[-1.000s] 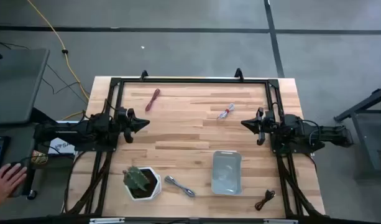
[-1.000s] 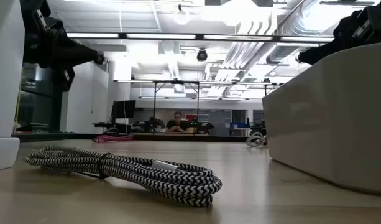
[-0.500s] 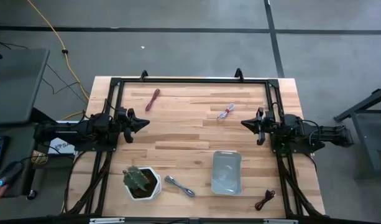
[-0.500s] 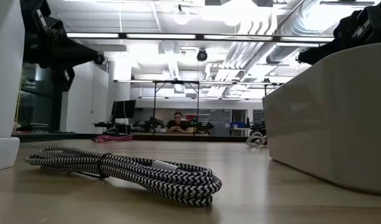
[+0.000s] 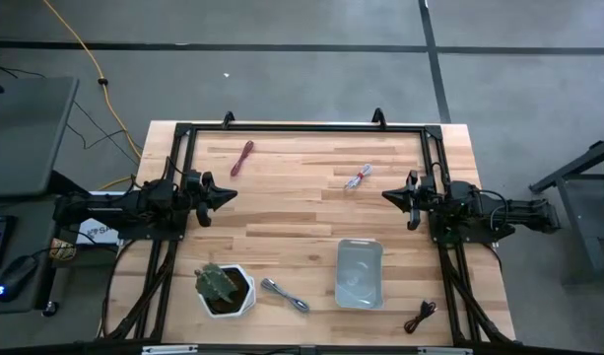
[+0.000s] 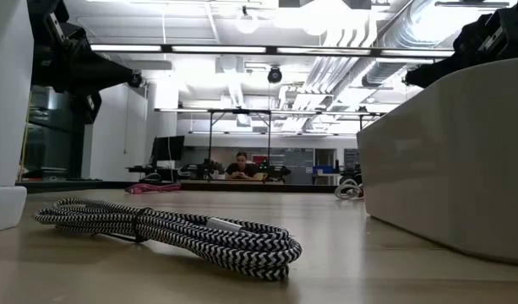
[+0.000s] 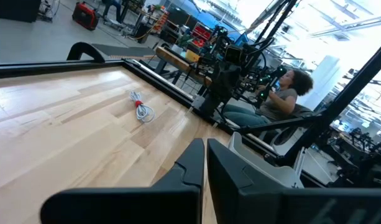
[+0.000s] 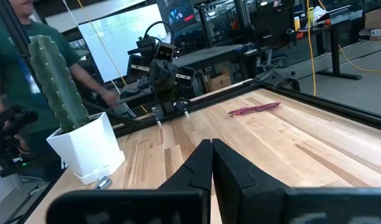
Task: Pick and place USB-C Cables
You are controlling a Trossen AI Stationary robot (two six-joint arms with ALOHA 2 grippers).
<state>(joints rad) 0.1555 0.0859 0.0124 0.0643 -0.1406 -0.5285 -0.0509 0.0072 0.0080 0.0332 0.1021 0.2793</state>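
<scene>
The wooden worktop [image 5: 282,227] fills the centre of the high view. The left gripper [image 5: 226,195] hangs at mid-left and the right gripper [image 5: 390,196] at mid-right, both with jaws clenched and empty. A grey tray [image 5: 360,273] sits lower right of centre, a potted cactus [image 5: 224,288] lower left. The maroon cable [image 5: 242,158] lies upper left, the whitish-red cable [image 5: 358,177] upper right, the silver-grey cable [image 5: 285,295] bottom centre, the black cable [image 5: 420,318] bottom right.
</scene>
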